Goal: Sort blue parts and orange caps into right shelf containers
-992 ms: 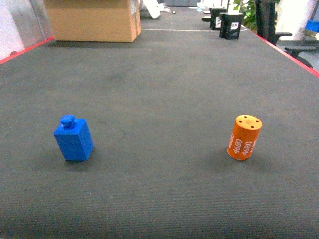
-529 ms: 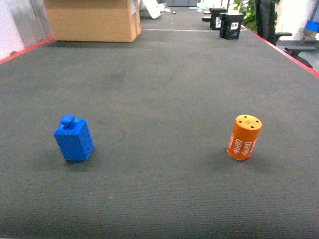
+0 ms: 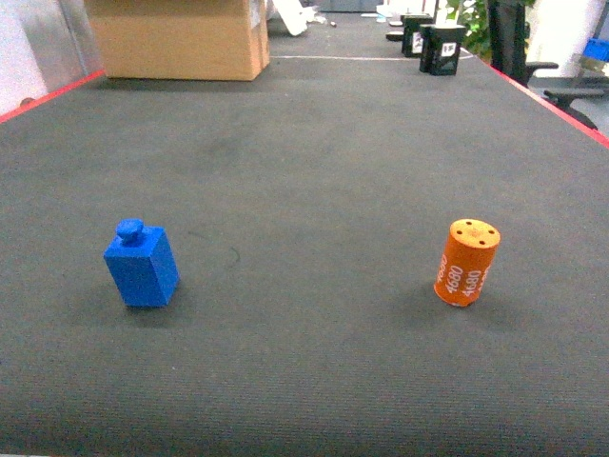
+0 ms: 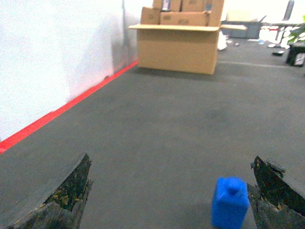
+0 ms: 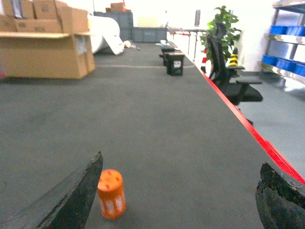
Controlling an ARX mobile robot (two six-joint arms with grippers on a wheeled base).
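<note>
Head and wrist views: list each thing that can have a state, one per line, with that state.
Blue part: upright on the dark mat, ungrasped.
Orange cap: standing, leaning slightly, ungrasped.
Left pincer: open, blue part ahead near its right finger.
Right pincer: open, orange cap ahead near its left finger.
Cardboard box: open, far left.

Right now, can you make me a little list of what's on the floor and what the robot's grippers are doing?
blue part: blue block with a knob on top, standing upright on the left
orange cap: orange cylinder with white numbers, upright on the right
surface: dark grey carpet
left gripper: open, holding nothing, blue block close ahead
right gripper: open, holding nothing, orange cylinder near its left finger
background: cardboard box
blue crates: on a shelf, far right
</note>
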